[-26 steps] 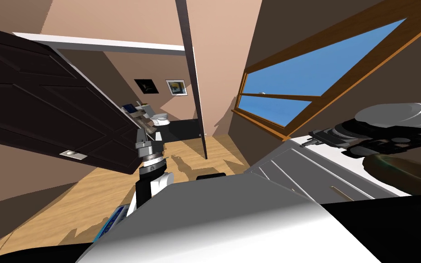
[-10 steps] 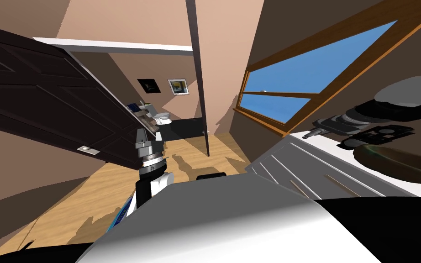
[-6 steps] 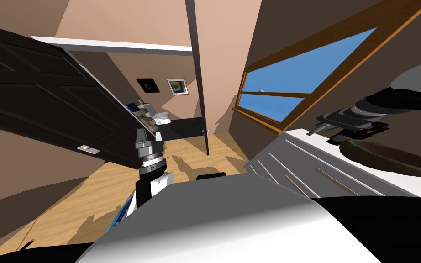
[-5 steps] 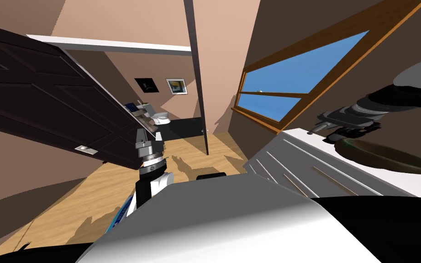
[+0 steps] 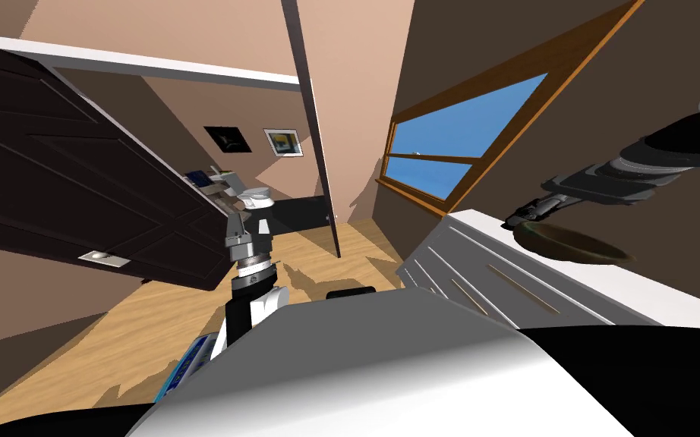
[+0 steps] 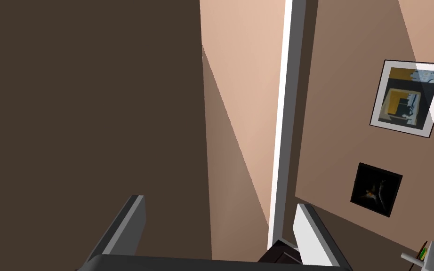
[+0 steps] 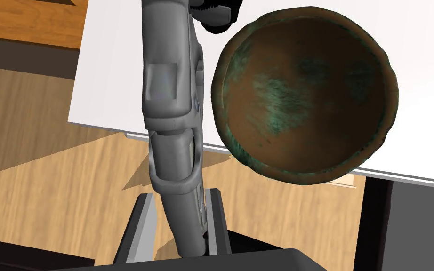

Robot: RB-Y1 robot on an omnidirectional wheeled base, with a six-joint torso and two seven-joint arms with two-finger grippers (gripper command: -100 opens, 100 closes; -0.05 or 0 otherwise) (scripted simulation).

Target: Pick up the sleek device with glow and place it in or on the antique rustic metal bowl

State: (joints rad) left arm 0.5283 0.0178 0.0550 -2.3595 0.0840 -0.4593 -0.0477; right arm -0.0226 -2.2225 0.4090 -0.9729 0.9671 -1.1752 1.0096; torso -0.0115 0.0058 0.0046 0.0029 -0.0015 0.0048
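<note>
1. Left arm stands upright close by the chest, its tool point(image 6: 218, 203) spread wide open.
2. Right arm point(image 5: 644, 171) reaches out long and nearly level over the white bench point(image 7: 103, 70).
3. Right tool point(image 7: 180, 197) clamps the grey device point(image 7: 171, 94) by its near end, fingers pressing both sides.
4. The device hangs just beside the rim of the brown, green-stained bowl point(image 7: 305, 94), which sits near the bench's edge.

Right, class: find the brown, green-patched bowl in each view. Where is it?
Head view: bowl at far right, on the white cabinet top.
Right wrist view: bowl beside the grey device that the right gripper holds.
Left wrist view: left gripper open, aimed elsewhere.
Shared landmark: the white cabinet top.
</note>
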